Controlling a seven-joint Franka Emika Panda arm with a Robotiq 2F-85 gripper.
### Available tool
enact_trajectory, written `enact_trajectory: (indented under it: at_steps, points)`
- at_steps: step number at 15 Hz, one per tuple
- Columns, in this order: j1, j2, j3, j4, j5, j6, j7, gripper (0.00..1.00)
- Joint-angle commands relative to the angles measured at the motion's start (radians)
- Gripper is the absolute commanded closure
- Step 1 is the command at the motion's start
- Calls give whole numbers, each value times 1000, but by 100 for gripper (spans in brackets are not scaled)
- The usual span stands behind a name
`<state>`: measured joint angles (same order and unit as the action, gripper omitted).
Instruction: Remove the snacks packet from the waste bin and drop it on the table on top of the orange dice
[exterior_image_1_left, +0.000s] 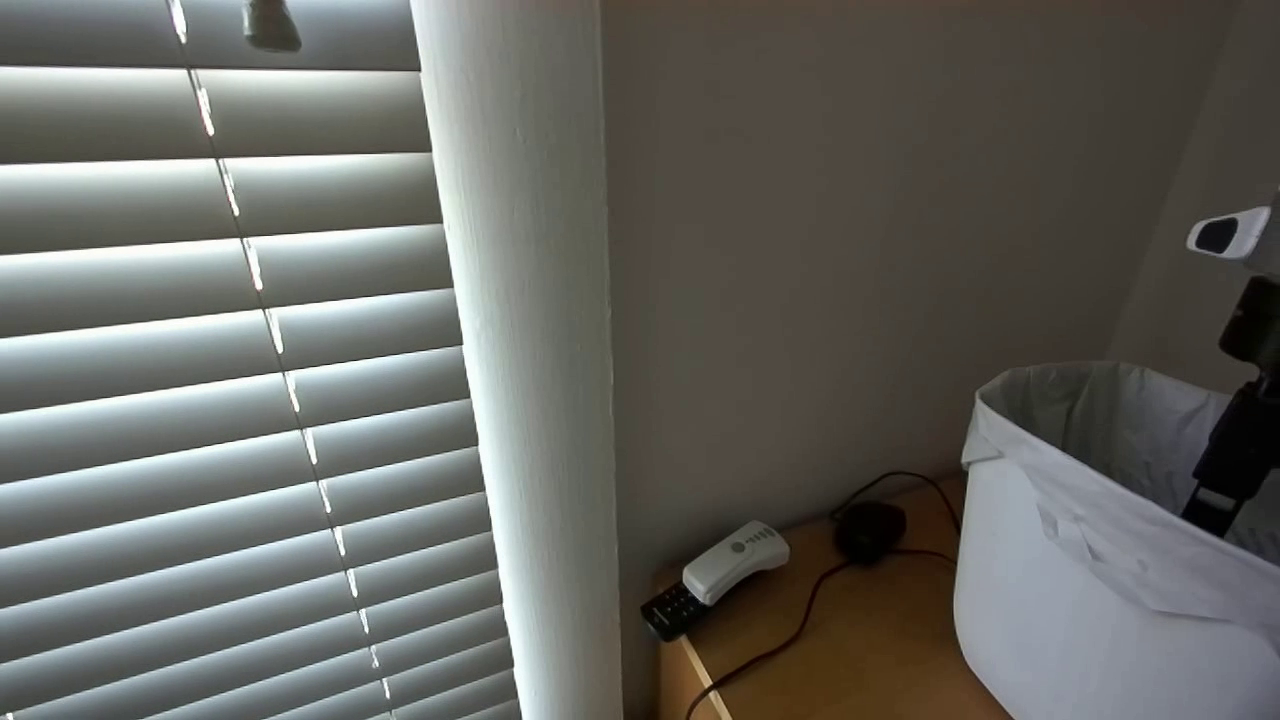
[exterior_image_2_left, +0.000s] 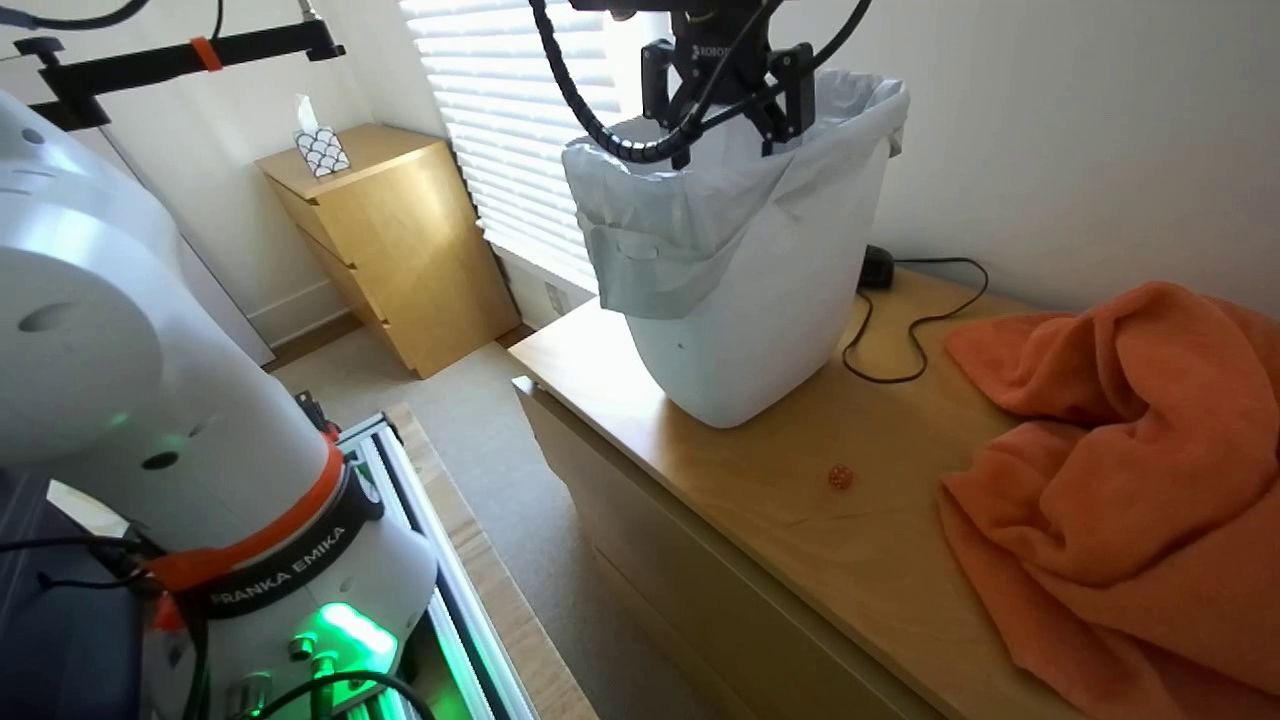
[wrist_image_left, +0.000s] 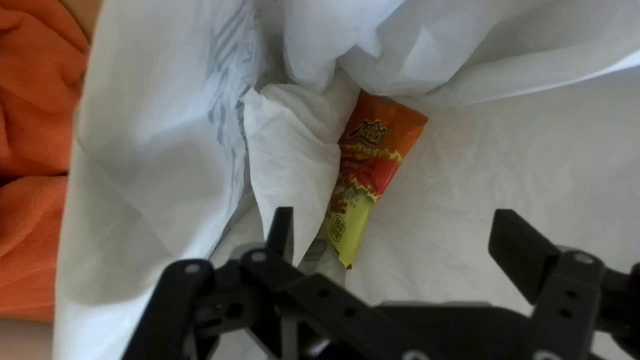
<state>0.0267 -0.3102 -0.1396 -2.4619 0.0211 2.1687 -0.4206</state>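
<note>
The waste bin, white with a whitish liner bag folded over its rim, stands on the table in both exterior views (exterior_image_1_left: 1080, 600) (exterior_image_2_left: 760, 310). The snacks packet (wrist_image_left: 372, 165), orange, red and yellow-green, lies inside on the liner in the wrist view. Folds of the bag cover its left side and top. In the exterior views the bin's walls hide it. My gripper (wrist_image_left: 393, 215) is open and empty, its fingers pointing down into the bin mouth in both exterior views (exterior_image_1_left: 1220, 490) (exterior_image_2_left: 725, 153). In the wrist view the packet appears ahead, nearer the left finger. The small orange dice (exterior_image_2_left: 840, 477) lies on the table in front of the bin.
An orange cloth (exterior_image_2_left: 1130, 480) is heaped on the table (exterior_image_2_left: 780, 540) beside the bin. A black device (exterior_image_1_left: 868, 530) with a cable lies behind the bin near the wall. A white handheld device (exterior_image_1_left: 735, 560) and a black remote (exterior_image_1_left: 672, 612) lie at the table's end.
</note>
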Motion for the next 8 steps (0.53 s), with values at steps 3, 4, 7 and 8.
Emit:
enact_trajectory:
  at_steps: [3, 4, 7, 8]
  points:
    - [-10, 25, 14, -12, -3, 25, -4, 0]
    - [-10, 28, 14, -12, -3, 26, -4, 0]
    - [-10, 28, 15, -12, -3, 26, -4, 0]
    - [-10, 28, 15, -12, -3, 26, -4, 0]
